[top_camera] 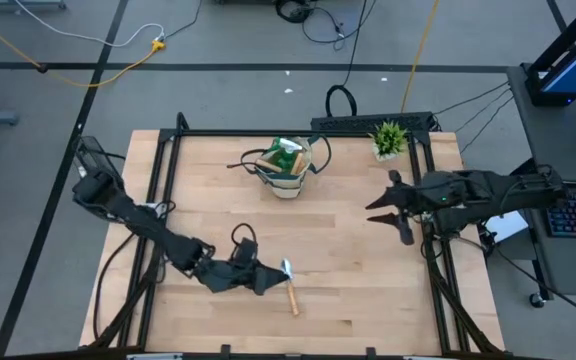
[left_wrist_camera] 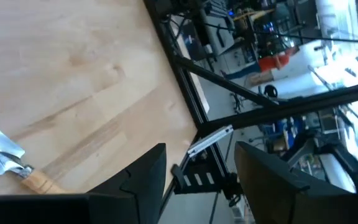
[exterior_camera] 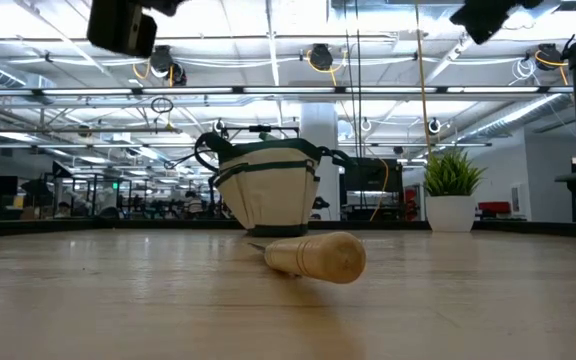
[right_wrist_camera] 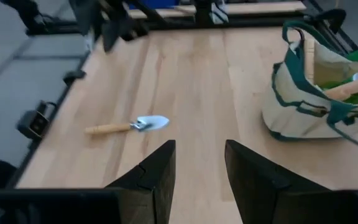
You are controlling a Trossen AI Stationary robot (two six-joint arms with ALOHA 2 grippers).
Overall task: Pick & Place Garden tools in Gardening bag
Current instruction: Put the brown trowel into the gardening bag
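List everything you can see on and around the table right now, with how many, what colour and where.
trowel: one, silver blade with wooden handle, lying flat on the table near the front edge, beside the left gripper.
bag: one, beige with dark green band, upright at the back middle of the table, with tools already inside, including a wooden handle and something green.
plant: one, green in a white pot, back right corner of the table.
table: one, light wood with a black frame.
left gripper: dark, high over the front of the table, fingers open, holding nothing in the wrist view.
right gripper: dark, at the right side of the table, fingers open, holding nothing.
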